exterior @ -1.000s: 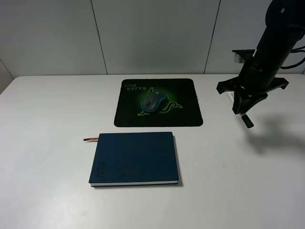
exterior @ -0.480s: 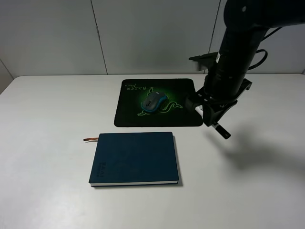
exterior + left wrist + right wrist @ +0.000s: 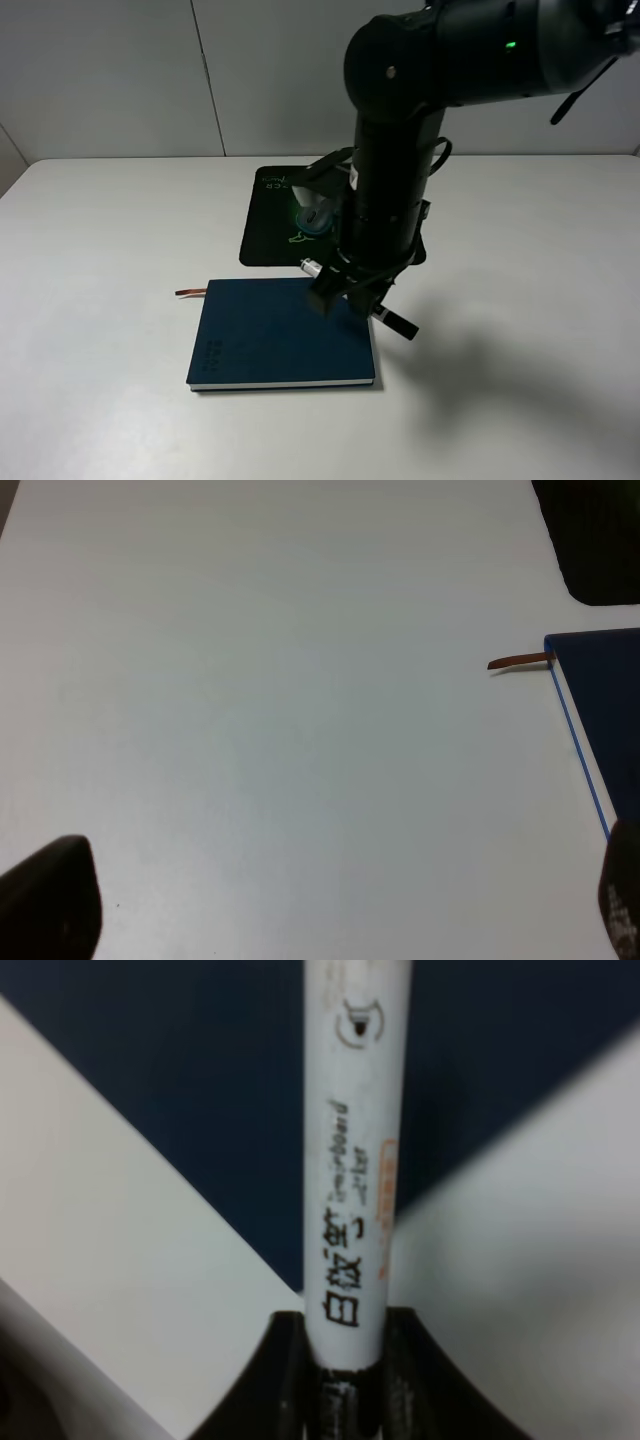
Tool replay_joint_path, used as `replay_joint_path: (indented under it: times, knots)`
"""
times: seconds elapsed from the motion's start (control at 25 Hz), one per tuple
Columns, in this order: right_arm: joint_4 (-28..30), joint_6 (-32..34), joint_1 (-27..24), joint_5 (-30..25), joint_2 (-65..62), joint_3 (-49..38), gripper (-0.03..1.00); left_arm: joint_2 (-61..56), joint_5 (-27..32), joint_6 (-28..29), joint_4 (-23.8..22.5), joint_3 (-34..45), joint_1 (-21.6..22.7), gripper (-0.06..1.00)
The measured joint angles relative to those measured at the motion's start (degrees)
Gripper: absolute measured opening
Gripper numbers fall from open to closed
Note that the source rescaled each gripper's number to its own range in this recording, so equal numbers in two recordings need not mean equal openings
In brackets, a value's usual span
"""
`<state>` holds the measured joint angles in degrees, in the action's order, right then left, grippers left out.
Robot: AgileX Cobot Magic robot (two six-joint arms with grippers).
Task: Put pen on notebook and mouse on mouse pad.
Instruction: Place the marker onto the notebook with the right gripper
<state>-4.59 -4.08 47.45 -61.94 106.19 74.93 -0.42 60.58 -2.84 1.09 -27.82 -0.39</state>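
Note:
The white pen (image 3: pixel 345 291) with its black cap (image 3: pixel 400 327) is clamped crosswise in my right gripper (image 3: pixel 350 292), which hangs over the top right corner of the dark teal notebook (image 3: pixel 270 335). Up close in the right wrist view, the pen (image 3: pixel 357 1150) runs out from between the fingers (image 3: pixel 285 1375), with the notebook cover (image 3: pixel 180 1070) beneath. The mouse (image 3: pixel 313 216) sits on the black mouse pad (image 3: pixel 265 235), partly hidden behind my right arm. My left gripper (image 3: pixel 335 910) is open over bare table, left of the notebook (image 3: pixel 605 695).
A brown ribbon bookmark (image 3: pixel 190 292) sticks out of the notebook's top left corner, also visible in the left wrist view as the ribbon (image 3: pixel 518 662). A corner of the mouse pad (image 3: pixel 600 540) shows there too. The white table (image 3: pixel 100 260) stretches left of the notebook.
My right arm has swung left from the right side of the table, past the mouse pad's edge, to above the notebook's corner, carrying the pen. The mouse and notebook have not moved.

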Motion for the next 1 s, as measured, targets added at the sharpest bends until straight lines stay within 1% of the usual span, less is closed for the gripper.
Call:
replay_joint_path:
  times: [0.24,0.44,1.0]
  knots:
    - [-0.11,-0.2,3.93,-2.59,6.48,8.57,0.0,0.0,0.0,0.0,0.0,0.0,0.0,1.0]
    - [-1.53,-0.43,4.19,-2.73,10.9,12.61,0.0,0.0,0.0,0.0,0.0,0.0,0.0,1.0]
    - [-3.46,-0.6,4.19,4.36,15.78,13.23,0.0,0.0,0.0,0.0,0.0,0.0,0.0,1.0]
